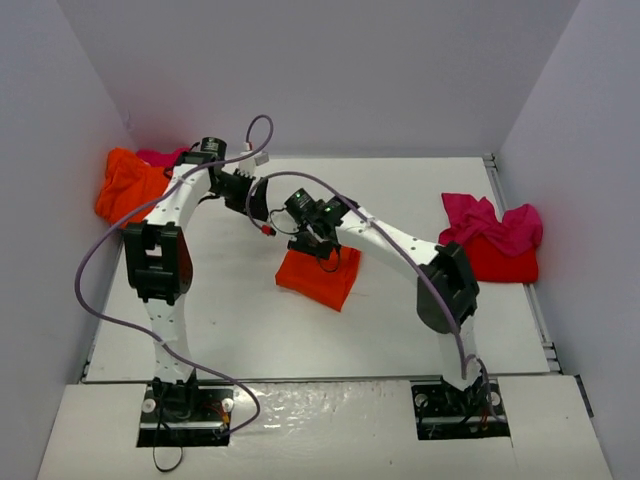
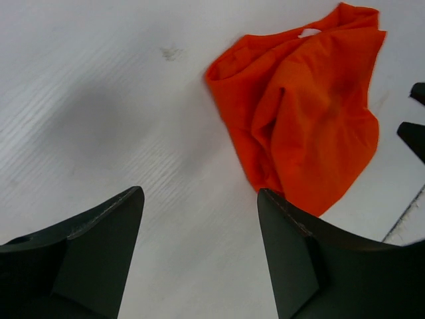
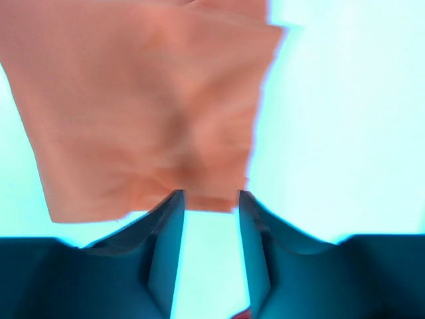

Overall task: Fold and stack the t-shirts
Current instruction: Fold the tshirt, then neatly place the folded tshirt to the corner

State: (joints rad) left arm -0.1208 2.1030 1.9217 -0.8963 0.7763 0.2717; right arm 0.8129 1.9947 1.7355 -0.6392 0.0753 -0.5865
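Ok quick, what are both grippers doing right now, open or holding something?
Left gripper: open, empty.
Right gripper: open, tips at the edge of the folded orange t-shirt, not gripping it.

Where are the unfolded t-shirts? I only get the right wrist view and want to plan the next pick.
Observer: A crumpled orange shirt sits in the far left corner of the table, with magenta cloth showing behind it.
Operator: Anything on the right side?
Observer: Yes, a crumpled magenta-pink shirt lies partly on a red one by the right edge.
Operator: Is the left gripper free?
Observer: The left gripper is open and holds nothing.
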